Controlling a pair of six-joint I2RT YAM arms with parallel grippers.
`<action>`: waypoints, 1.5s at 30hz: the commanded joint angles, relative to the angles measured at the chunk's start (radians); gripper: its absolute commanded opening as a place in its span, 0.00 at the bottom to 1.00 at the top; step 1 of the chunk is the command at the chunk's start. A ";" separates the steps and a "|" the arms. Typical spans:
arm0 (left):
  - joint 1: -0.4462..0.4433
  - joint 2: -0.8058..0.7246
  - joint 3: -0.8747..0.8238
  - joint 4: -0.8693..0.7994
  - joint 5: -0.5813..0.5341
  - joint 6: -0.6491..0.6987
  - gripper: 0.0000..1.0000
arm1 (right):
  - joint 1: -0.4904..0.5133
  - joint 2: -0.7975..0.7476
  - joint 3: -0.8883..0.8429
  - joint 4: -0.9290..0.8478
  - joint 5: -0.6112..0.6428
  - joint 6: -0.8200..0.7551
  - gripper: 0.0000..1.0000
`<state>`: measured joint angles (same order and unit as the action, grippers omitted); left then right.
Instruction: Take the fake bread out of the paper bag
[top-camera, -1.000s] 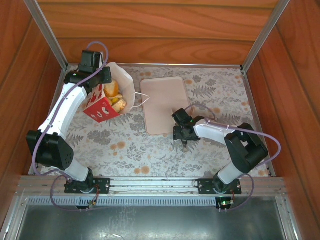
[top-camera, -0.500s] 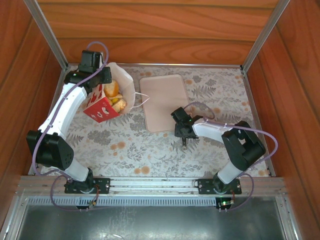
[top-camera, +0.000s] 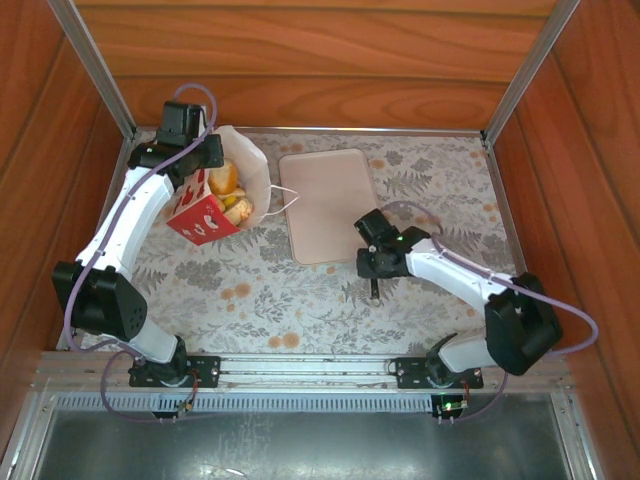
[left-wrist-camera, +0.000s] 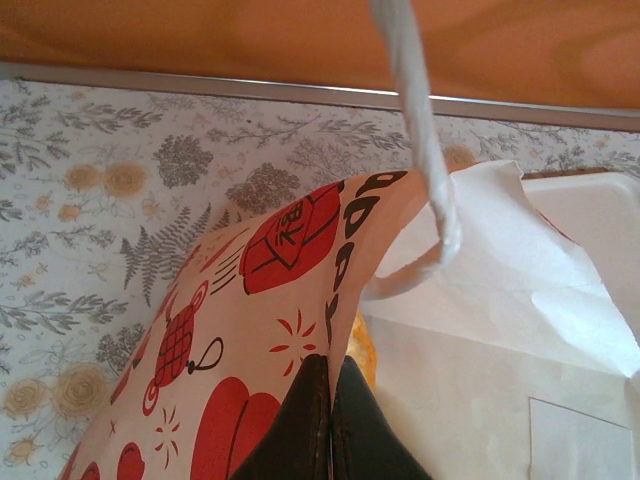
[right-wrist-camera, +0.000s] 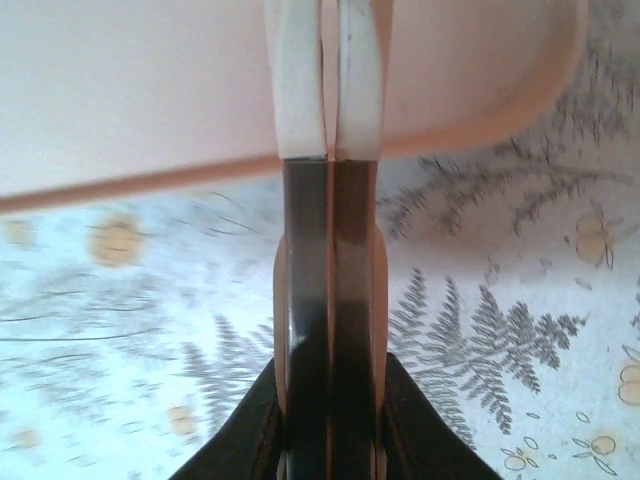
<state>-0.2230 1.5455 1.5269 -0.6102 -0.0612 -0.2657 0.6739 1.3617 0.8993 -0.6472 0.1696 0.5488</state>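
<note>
Our left gripper (top-camera: 200, 165) (left-wrist-camera: 330, 375) was pinched tight on the top edge of the paper bag (top-camera: 205, 215) (left-wrist-camera: 270, 300), left of the tray (top-camera: 325, 205) (right-wrist-camera: 130, 90). We think that was to hold the bag up and open. The fake bread (top-camera: 225, 180) (left-wrist-camera: 362, 350) sat inside the bag and the tray had nothing on it, while our right gripper (top-camera: 372, 288) (right-wrist-camera: 328, 60) was squeezed shut on a pair of tongs, just beside the tray's near edge.

I've got the overhead camera looking steeply down from above the near edge, with the whole table (top-camera: 300, 300) in frame. The left wrist camera is pressed up to the paper bag (left-wrist-camera: 250, 290) at the far-left corner, facing the back wall (left-wrist-camera: 200, 40). The right wrist camera is low and close at the tray (right-wrist-camera: 130, 90), near its near edge. The overhead covers both spots.
</note>
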 joint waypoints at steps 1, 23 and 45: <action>-0.004 -0.036 -0.012 0.031 0.028 -0.017 0.00 | -0.003 -0.052 0.065 0.009 -0.053 -0.069 0.00; -0.008 -0.067 -0.151 0.232 0.141 -0.023 0.00 | -0.031 -0.029 0.533 -0.191 -0.588 -0.151 0.37; -0.015 -0.013 -0.132 0.277 0.119 -0.008 0.00 | 0.025 0.070 0.749 -0.398 -0.542 -0.139 0.54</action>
<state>-0.2340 1.5188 1.3781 -0.3695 0.0578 -0.2848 0.6830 1.4265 1.6051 -0.9859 -0.3939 0.4126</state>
